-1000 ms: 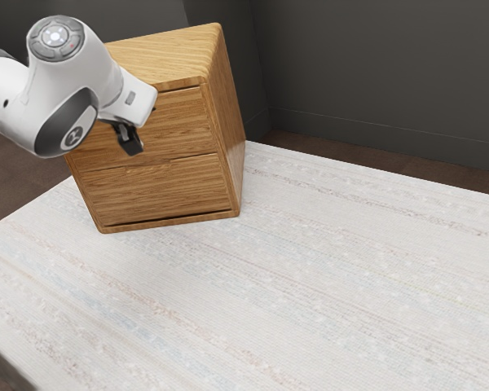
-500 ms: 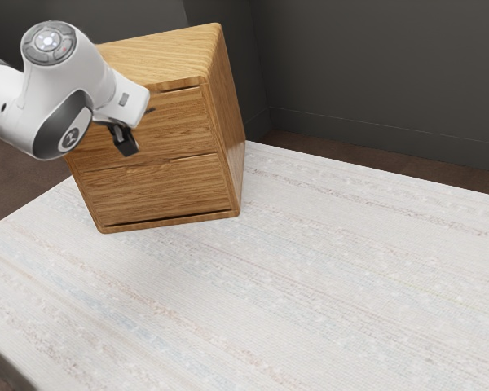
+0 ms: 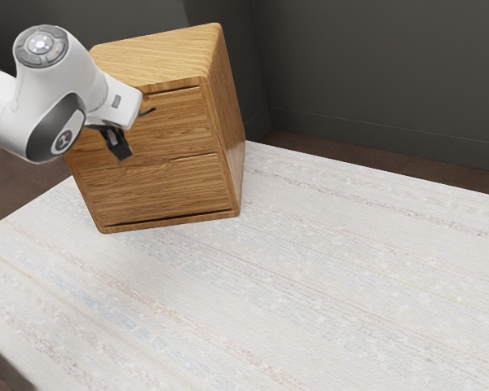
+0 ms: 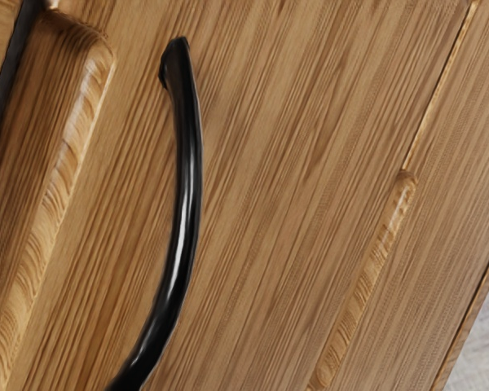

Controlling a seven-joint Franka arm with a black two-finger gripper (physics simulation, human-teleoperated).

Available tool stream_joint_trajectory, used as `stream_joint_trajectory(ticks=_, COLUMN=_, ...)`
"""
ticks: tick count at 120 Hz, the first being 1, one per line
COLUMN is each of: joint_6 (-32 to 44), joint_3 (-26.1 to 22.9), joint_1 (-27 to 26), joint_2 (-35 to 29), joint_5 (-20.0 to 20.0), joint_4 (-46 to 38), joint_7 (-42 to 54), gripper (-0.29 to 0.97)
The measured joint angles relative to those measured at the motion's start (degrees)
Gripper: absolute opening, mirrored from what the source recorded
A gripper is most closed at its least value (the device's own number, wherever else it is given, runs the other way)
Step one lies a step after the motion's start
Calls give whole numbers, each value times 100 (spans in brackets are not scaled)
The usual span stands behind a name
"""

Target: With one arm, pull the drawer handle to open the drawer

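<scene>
Currently the gripper hangs close in front of the upper drawer of the wooden cabinet; released or clenched, cannot tell. The black curved handle on that drawer front lies just ahead of the gripper. The lower drawer sits beneath it.

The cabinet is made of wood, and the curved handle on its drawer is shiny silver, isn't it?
Not silver. The cabinet is made of wood and the handle is curved and shiny, but it is black. The wrist view shows it plainly against the wood grain.
</scene>
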Motion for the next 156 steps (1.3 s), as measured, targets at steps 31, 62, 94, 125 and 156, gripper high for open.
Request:
stream_joint_trajectory(ticks=31, joint_6=-21, joint_3=-62, joint_1=-176, joint_2=-34, joint_5=243, joint_4=65, joint_7=-83, gripper=68)
stream_joint_trajectory(ticks=62, joint_6=-10, joint_3=-41, joint_1=-307, joint_2=4, joint_5=372, joint_4=92, joint_7=-141, gripper=68)
stream_joint_trajectory(ticks=94, joint_6=-12, joint_3=-42, joint_1=-112, joint_2=46, joint_5=484, joint_4=173, joint_7=-186, gripper=68)
stream_joint_trajectory(ticks=125, joint_6=19, joint_3=-53, joint_1=-48, joint_2=142, joint_5=442, joint_4=170, joint_7=-212, gripper=68)
stream_joint_trajectory(ticks=156, joint_6=29, joint_3=-52, joint_1=-144, joint_2=174, joint_5=394, joint_4=153, joint_7=-229, gripper=68)
